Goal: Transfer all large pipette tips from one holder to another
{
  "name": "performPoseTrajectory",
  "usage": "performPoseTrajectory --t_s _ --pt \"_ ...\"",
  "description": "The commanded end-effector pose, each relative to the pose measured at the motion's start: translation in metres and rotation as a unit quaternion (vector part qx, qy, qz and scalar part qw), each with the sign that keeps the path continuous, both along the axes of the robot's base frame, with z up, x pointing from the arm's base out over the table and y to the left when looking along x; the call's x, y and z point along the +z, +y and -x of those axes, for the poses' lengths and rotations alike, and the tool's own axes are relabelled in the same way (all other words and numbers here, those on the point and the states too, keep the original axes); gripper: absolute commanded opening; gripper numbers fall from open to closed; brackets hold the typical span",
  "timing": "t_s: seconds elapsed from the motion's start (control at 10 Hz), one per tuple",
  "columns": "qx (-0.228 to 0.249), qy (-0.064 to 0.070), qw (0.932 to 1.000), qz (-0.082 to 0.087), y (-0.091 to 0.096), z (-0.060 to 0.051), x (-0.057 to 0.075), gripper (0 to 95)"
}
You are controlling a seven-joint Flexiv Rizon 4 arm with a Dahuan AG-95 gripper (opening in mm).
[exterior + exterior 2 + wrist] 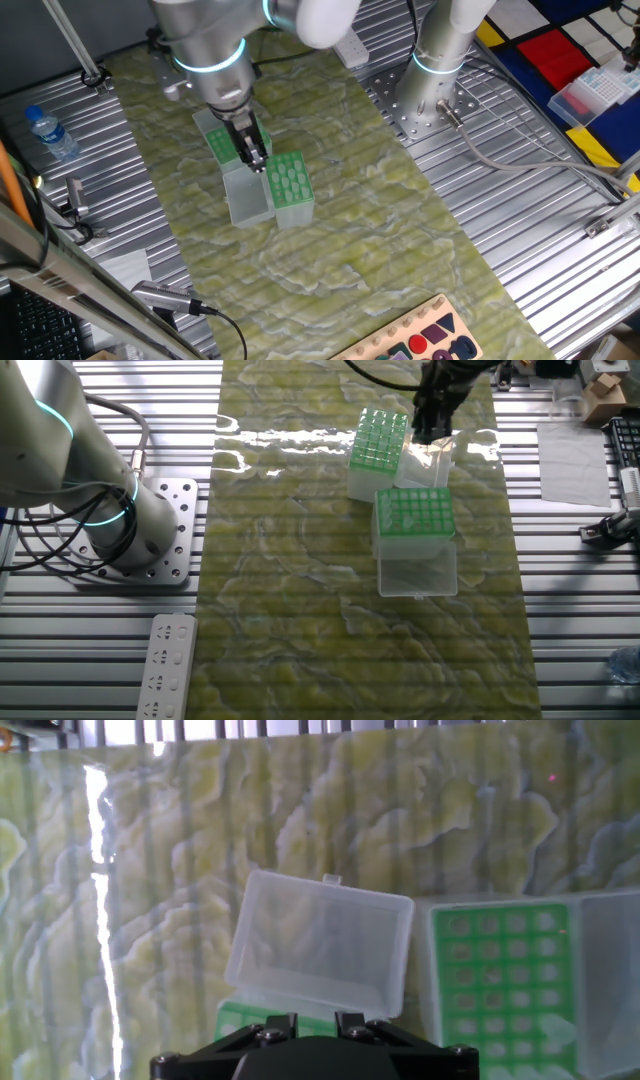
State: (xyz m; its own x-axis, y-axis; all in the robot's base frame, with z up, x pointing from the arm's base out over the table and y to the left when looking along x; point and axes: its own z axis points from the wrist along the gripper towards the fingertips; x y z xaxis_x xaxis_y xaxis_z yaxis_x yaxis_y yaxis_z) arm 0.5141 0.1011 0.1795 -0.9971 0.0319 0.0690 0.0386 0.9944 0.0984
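A clear hinged plastic lid (320, 955) stands near the black two-finger gripper (255, 157), grip unclear, and could snag its descent.

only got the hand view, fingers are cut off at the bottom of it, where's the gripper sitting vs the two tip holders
observer: the gripper hangs low where the two holders meet, with the back holder partly hidden behind it and the front holder right beside it.
operator: where's the arm base from there
observer: the base is bolted to the metal table, just off the edge of the green mat.
operator: any clutter out of my frame
observer: a water bottle stands on the metal table, well away from the holders.
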Motion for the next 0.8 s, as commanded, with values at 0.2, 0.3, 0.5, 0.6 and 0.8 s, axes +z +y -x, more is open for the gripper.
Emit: performPoseTrajectory --t_s 0.2,0.3,0.5,0.6,0.8 --pt "-0.004 0.001 1.0 0.003 0.006 0.003 -0.006 19.0" --pt "-0.004 0.0 1.0 0.003 0.007 0.005 -0.009 19.0" --pt "-0.003 -0.005 1.0 0.006 0.009 0.01 -0.016 19.0" --pt "-0.003 -0.005 1.0 0.007 0.01 0.01 -0.016 19.0" --pt "-0.004 -0.008 0.9999 0.008 0.011 0.013 -0.02 19.0"
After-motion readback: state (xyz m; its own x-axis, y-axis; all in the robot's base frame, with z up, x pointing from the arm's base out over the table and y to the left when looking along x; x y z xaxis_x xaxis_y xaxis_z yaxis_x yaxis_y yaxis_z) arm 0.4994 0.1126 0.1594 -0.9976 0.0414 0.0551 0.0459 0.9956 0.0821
